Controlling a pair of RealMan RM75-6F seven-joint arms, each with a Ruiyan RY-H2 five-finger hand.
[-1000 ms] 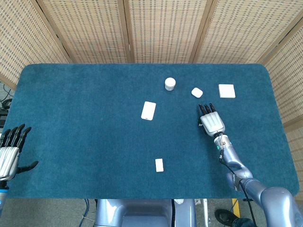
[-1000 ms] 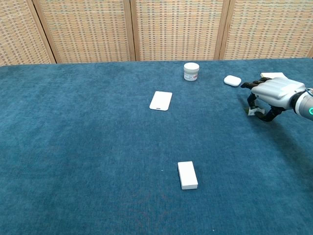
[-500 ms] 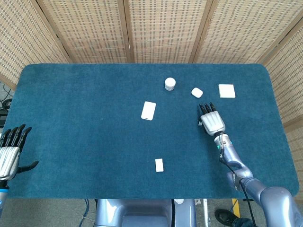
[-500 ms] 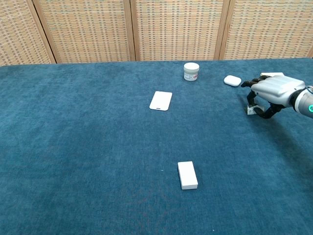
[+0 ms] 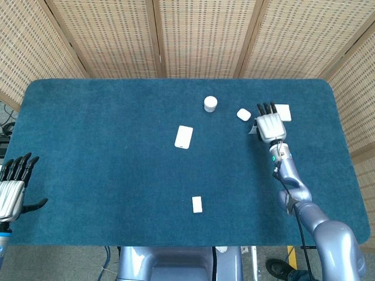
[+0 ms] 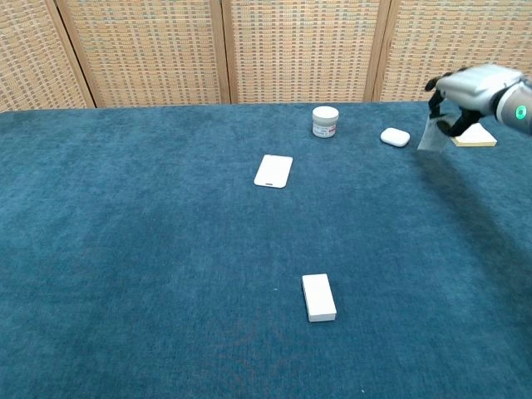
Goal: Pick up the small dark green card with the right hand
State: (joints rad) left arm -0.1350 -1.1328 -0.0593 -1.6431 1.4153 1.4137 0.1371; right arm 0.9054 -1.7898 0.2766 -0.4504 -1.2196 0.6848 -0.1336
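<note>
My right hand (image 5: 269, 124) (image 6: 475, 90) is raised off the blue table at the far right, fingers curled down around the small card. The card (image 6: 431, 133) hangs from the fingers as a blurred grey-green flap, clear of the cloth. In the head view only a pale grey piece of the card (image 5: 253, 130) shows at the hand's left edge. My left hand (image 5: 12, 188) is held up over the table's near left edge, fingers spread and holding nothing; the chest view does not show it.
A white jar (image 5: 210, 104) (image 6: 325, 121), a white earbud case (image 5: 244, 115) (image 6: 395, 137) and a pale square pad (image 5: 285, 112) (image 6: 475, 137) lie near the right hand. A white card (image 5: 183, 137) (image 6: 273, 171) lies mid-table, a small white box (image 5: 197, 204) (image 6: 319, 297) nearer the front.
My right hand has risen from the cloth and moved toward the far edge, lifting the card with it. The left hand has not moved.
</note>
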